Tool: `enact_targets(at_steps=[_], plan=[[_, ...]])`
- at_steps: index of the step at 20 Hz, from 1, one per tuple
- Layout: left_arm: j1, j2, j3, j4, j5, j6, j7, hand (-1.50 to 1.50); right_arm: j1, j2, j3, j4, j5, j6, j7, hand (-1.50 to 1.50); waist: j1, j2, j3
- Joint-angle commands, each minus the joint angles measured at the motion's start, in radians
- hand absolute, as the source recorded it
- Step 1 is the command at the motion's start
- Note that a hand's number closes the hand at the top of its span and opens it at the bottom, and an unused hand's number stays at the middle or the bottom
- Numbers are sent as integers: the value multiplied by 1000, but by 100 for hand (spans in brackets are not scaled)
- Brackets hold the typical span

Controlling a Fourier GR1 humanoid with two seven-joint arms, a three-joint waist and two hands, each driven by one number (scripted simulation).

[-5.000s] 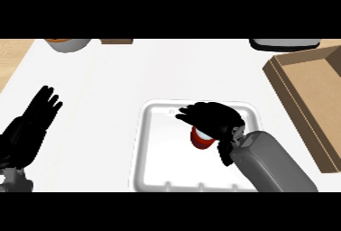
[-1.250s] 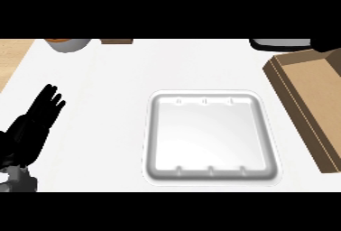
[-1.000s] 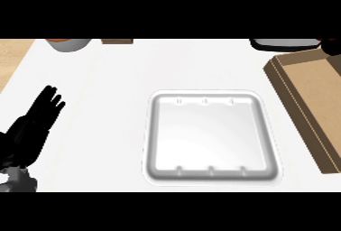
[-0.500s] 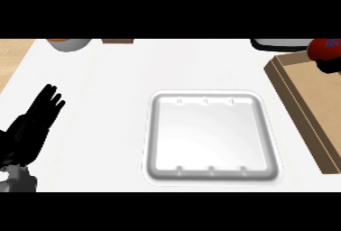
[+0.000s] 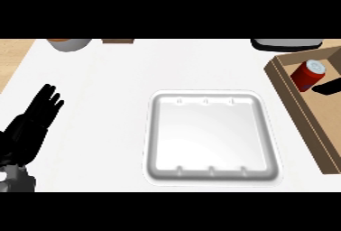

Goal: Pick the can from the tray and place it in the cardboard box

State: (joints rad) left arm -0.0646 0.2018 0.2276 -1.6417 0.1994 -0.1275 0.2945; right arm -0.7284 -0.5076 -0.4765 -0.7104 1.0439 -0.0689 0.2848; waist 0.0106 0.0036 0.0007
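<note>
The red can (image 5: 307, 75) with a silver top stands upright inside the cardboard box (image 5: 292, 101) at the right edge. A black part of my right hand (image 5: 328, 87) shows just beside the can's lower right; the rest of that hand is out of the picture. The white tray (image 5: 210, 137) sits in the middle of the counter with nothing in it. My left hand (image 5: 33, 122) rests open at the left, fingers pointing up, away from the tray.
At the back left stands a grey bowl (image 5: 68, 43), with a small brown block (image 5: 118, 41) next to it. A pale grey object with a dark edge (image 5: 286, 43) sits at the back right, behind the box.
The can has come down from the box's far corner to deeper inside the box. A black part of my right hand now shows beside it. The left hand and tray have not moved.
</note>
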Motion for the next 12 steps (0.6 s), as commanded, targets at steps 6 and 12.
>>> enact_targets(at_steps=[6, 12], plan=[[4, 10, 18, -18, 19, 0, 26, 0, 24, 48, -201, -102, -253, -247, -190, -150, -14, -6, 2], [59, 6, 28, -26, 24, -21, -12, 0, 86, 31, -297, -242, -416, -199, -180, -150, -21, -9, -1]])
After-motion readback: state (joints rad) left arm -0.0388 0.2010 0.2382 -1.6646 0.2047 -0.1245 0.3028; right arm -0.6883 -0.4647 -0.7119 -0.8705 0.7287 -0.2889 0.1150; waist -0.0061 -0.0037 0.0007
